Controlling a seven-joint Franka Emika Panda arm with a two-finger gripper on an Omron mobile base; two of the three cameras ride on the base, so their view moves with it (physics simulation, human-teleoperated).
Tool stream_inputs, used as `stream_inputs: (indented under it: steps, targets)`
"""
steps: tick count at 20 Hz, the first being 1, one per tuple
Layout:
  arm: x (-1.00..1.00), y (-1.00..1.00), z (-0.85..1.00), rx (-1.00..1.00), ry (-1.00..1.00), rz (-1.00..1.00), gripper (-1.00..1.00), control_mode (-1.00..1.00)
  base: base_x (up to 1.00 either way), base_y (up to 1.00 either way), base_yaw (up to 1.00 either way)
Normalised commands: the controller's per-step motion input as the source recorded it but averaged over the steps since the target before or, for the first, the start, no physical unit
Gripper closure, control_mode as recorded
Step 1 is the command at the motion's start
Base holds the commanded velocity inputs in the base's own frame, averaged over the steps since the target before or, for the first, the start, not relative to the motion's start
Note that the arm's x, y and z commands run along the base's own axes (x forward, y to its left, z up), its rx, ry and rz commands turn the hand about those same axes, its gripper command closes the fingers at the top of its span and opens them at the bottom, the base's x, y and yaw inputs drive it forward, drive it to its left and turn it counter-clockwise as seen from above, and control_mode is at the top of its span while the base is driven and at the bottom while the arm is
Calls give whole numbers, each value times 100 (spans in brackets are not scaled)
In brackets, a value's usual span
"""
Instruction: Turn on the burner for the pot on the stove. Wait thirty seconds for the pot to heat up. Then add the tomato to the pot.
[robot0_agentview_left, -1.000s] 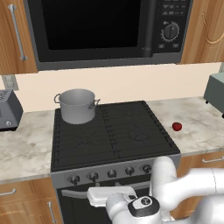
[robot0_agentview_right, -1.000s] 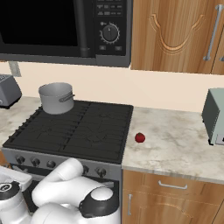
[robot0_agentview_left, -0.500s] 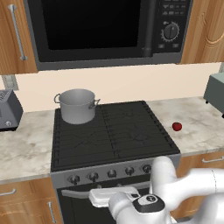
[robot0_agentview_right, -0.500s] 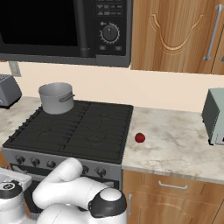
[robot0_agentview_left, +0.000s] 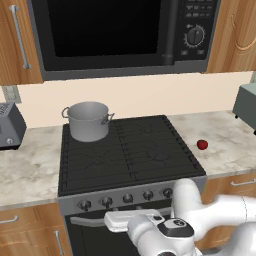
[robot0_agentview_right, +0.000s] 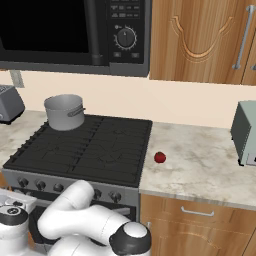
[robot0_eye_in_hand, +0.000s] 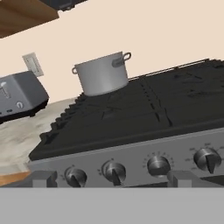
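The grey metal pot (robot0_agentview_left: 89, 120) stands lidless on the back left burner of the black stove (robot0_agentview_left: 131, 150); it also shows as the pot (robot0_eye_in_hand: 103, 73) and the pot (robot0_agentview_right: 64, 111). The small red tomato (robot0_agentview_left: 202, 144) lies on the counter right of the stove, also seen as the tomato (robot0_agentview_right: 160, 157). My gripper (robot0_eye_in_hand: 113, 180) is open, low in front of the silver knob strip. Its fingertips (robot0_eye_in_hand: 43, 178) stand wide apart, either side of the second knob from the left (robot0_eye_in_hand: 114, 171). They touch nothing. The white hand (robot0_agentview_left: 131, 220) hangs before the oven door.
A black microwave (robot0_agentview_left: 125, 35) hangs over the stove. A grey toaster (robot0_agentview_left: 7, 127) sits on the left counter and a grey appliance (robot0_agentview_right: 246, 132) on the right one. Further knobs (robot0_eye_in_hand: 158, 165) line the strip. Wooden cabinets flank the range.
The arm's elbow has swung a little to the right in the base views. The hand has stayed before the knobs with its jaws open. Pot and tomato have not moved.
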Motion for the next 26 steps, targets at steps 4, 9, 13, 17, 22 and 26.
stream_inputs:
  steps: [4, 9, 13, 17, 22, 26]
  targets:
    - [0, 0, 0, 0, 0, 0, -100, -100, 0, 0, 0]
    - [24, -2, -4, 0, 0, 0, -100, -100, 0, 0, 0]
    - [32, -4, -10, -1, 0, 0, -100, -100, 0, 0, 0]
    - [35, -22, -6, 0, 1, 0, -100, -100, 0, 0, 0]
    - [33, -33, -1, 0, 5, 0, -100, -100, 0, 0, 0]
    - [12, -18, -15, -5, 6, 1, -100, -100, 0, 0, 0]
